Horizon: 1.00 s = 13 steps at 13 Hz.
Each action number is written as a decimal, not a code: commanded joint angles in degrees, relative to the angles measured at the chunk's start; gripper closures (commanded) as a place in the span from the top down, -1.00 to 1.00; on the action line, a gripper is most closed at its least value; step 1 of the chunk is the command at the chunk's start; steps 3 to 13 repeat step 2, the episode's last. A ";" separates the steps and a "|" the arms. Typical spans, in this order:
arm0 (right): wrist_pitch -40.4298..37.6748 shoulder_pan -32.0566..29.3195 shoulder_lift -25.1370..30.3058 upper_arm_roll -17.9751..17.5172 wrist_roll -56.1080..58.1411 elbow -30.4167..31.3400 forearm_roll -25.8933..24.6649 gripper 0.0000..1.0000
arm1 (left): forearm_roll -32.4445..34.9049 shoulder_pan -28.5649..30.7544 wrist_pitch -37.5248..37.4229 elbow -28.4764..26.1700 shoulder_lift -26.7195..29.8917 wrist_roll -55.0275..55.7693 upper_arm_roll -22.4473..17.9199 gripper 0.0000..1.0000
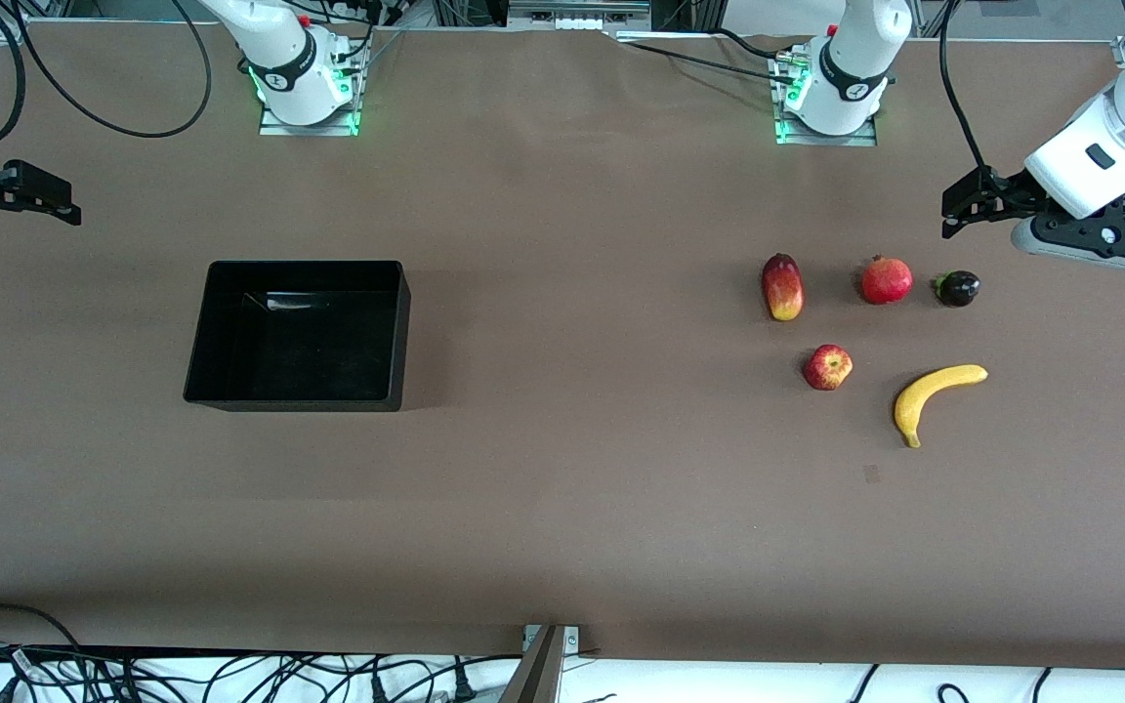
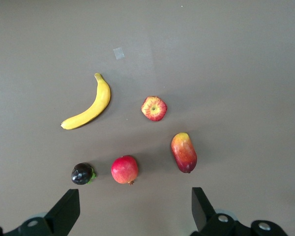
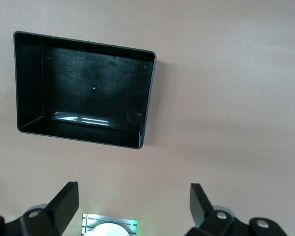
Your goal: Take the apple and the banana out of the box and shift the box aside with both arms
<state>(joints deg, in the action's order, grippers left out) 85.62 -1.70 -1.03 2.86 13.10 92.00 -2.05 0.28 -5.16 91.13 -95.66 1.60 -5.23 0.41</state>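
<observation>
Front view: box toward right arm's end of table; apple and banana toward left arm's end. Left gripper open, empty, above fruits. Right gripper open, empty, raised near box.

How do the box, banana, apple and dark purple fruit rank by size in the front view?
1. Box, by far the largest.
2. Banana.
3. Apple.
4. Dark purple fruit, smallest.
</observation>
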 commanded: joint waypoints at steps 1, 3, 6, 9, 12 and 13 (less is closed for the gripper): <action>1.21 -0.15 1.39 -0.84 -0.97 1.78 -0.59 1.00 | 0.43 0.15 -1.31 1.35 -0.46 0.57 0.30 1.00; 1.13 -0.32 1.39 -0.92 -0.97 1.78 -0.42 1.00 | 0.43 0.15 -1.40 1.35 -0.46 0.57 0.30 1.00; 1.13 -0.32 1.39 -0.92 -0.97 1.78 -0.42 1.00 | 0.43 0.15 -1.40 1.35 -0.46 0.57 0.30 1.00; 1.13 -0.32 1.39 -0.92 -0.97 1.78 -0.42 1.00 | 0.43 0.15 -1.40 1.35 -0.46 0.57 0.30 1.00; 1.13 -0.32 1.39 -0.92 -0.97 1.78 -0.42 1.00 | 0.43 0.15 -1.40 1.35 -0.46 0.57 0.30 1.00; 1.13 -0.32 1.39 -0.92 -0.97 1.78 -0.42 1.00 | 0.43 0.15 -1.40 1.35 -0.46 0.57 0.30 1.00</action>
